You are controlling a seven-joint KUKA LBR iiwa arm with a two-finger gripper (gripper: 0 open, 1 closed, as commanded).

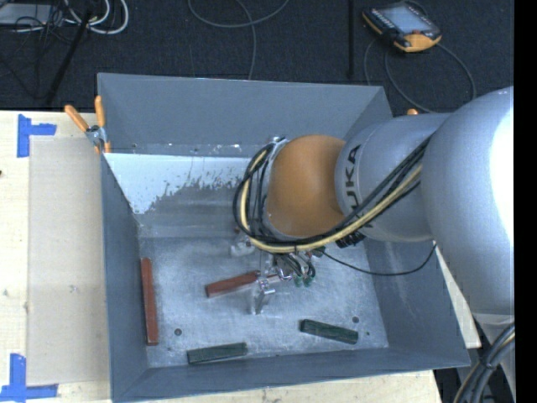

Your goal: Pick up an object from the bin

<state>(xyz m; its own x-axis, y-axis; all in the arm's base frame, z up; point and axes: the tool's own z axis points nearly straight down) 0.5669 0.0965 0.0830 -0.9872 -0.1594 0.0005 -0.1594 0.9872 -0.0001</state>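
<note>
I am looking down into the grey metal bin (126, 250) with its sloped walls. Its flat floor has open room toward the far wall and between the middle and the left side. The silver arm (436, 183) comes in from the right, and its wrist, under an orange cover (302, 183), bends down over the floor's centre. A long reddish-brown flat bar (149, 300) lies along the left wall. A dark green flat bar (217, 353) lies by the front wall, with a second dark green bar (330, 332) to its right. The end effector (267, 292) sits low at the right end of a short reddish-brown flat bar (231, 287) in mid-floor. I cannot tell whether it is spread or pressed together.
</note>
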